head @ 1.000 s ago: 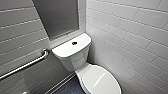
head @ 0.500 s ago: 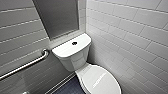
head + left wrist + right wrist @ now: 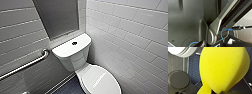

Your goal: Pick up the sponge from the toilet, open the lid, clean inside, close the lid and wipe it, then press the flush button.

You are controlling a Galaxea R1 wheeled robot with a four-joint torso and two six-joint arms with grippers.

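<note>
Sponge is held in the right gripper, which seems closed on it, above the blue floor. The white toilet stands near beside it with its lid down, so the right arm looks the nearer one.

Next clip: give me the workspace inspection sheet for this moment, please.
Surface: lid closed, nothing on it.
Job's things: sponge close to the right wrist camera, beside the toilet; flush button on the tank top.
Clutter: nothing seen.
Grippers: right gripper shut on sponge; left gripper cannot tell.
Cables: blue cable looping by the left arm's parts.
Surroundings: tiled walls, grab bar, blue-tiled floor.
</note>
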